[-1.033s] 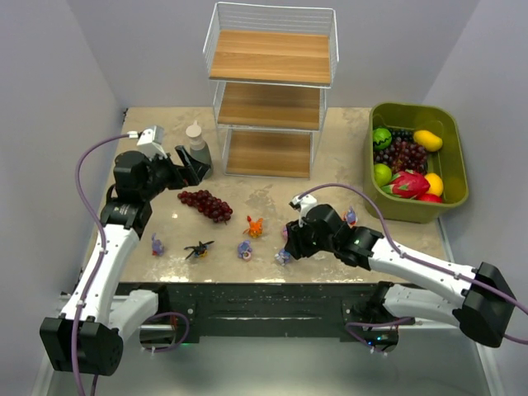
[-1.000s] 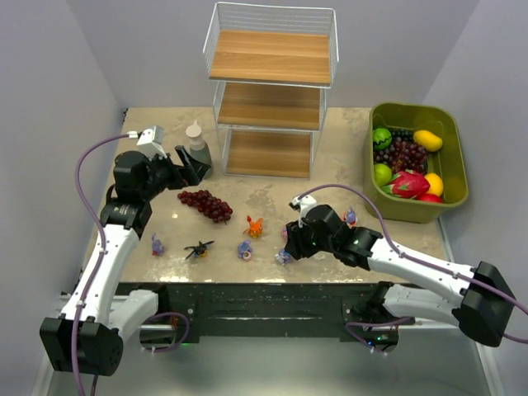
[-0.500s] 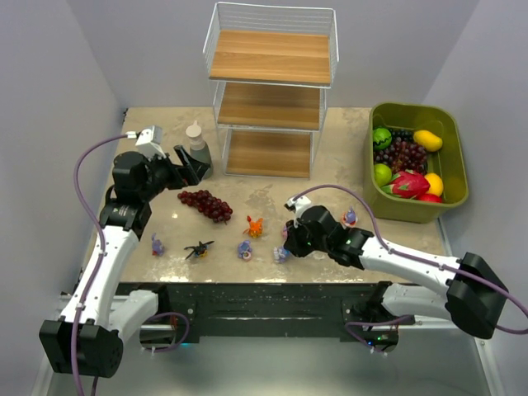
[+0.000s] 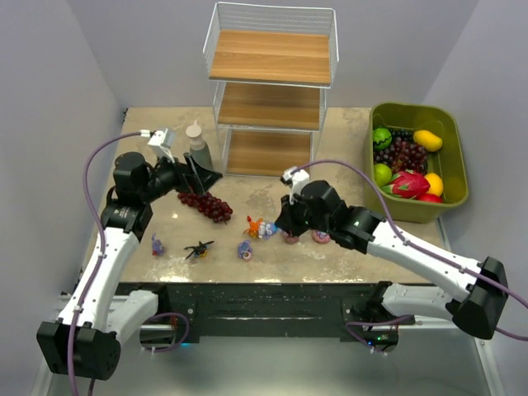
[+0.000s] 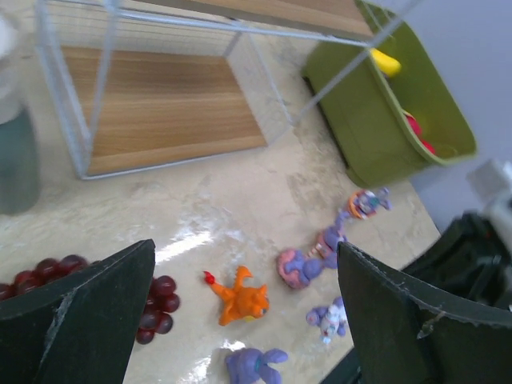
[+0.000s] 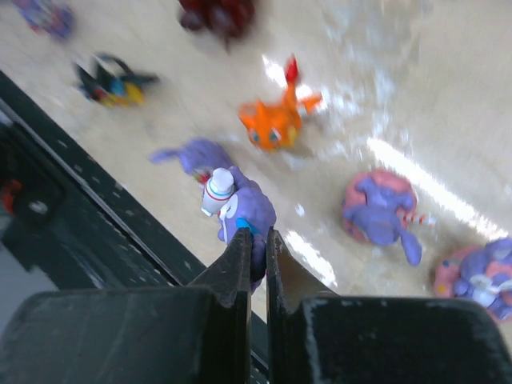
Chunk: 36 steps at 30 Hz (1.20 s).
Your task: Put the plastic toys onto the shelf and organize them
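My right gripper [image 6: 256,240] is shut on a small purple bunny [image 6: 244,210] and holds it well above the table; from above it [image 4: 268,229] hangs right beside the orange creature [image 4: 254,224]. On the table lie two pink-ringed bunnies [image 4: 290,238] [image 4: 320,238], a purple bunny [image 4: 245,252], a black bug [image 4: 198,247] and one more purple toy [image 4: 157,244]. My left gripper [image 4: 202,175] is open and empty, hovering over the grape bunch. The shelf [image 4: 271,56] stands at the back, all three boards bare.
A dark red grape bunch [image 4: 206,205] lies under the left gripper. A grey-green bottle [image 4: 196,142] stands left of the shelf. An olive-green bin [image 4: 452,177] of fruit sits at the right edge. The table's dark front rail runs close below the toys.
My right gripper has shut on the purple bunny and carried it up and left, towards the orange creature. The left gripper has swung a little to the right, still open.
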Motion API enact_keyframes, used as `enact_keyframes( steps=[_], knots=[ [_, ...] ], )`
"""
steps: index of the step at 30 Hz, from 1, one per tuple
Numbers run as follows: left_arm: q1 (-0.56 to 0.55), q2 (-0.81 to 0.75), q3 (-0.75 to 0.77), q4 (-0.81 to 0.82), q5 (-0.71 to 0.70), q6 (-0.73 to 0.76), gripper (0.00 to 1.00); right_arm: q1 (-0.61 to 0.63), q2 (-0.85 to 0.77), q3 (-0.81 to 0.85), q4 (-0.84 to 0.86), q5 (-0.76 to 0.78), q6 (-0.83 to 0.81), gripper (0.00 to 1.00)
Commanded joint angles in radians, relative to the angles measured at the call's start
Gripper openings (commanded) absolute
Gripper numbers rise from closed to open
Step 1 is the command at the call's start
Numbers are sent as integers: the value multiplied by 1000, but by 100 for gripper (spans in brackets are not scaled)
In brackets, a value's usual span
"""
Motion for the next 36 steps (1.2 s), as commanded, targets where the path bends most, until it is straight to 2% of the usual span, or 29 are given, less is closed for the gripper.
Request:
enact_keyframes(
  steps=[1, 7, 15, 20, 24, 28, 36],
  knots=[
    [-94, -6, 50, 76, 257, 91, 100, 4, 17, 235, -110, -14, -61, 0],
    [-264, 14, 124, 85, 353, 160, 100, 4, 91, 476, -300, -167, -109, 0],
    [-399, 101, 249, -82, 427, 293, 100, 4, 158, 647, -487, -296, -124, 0],
    [-453, 129, 286, -192, 358, 398, 100, 4, 186, 736, -546, -313, -90, 0],
    [-513, 141, 297, -199, 283, 402, 99, 4, 206, 782, -572, -315, -76, 0],
    [-568, 146, 301, -211, 145, 411, 98, 3, 219, 813, -590, -289, -72, 0],
    [-629, 163, 312, -251, 52, 413, 91, 3, 230, 830, -593, -258, -55, 0]
  ],
)
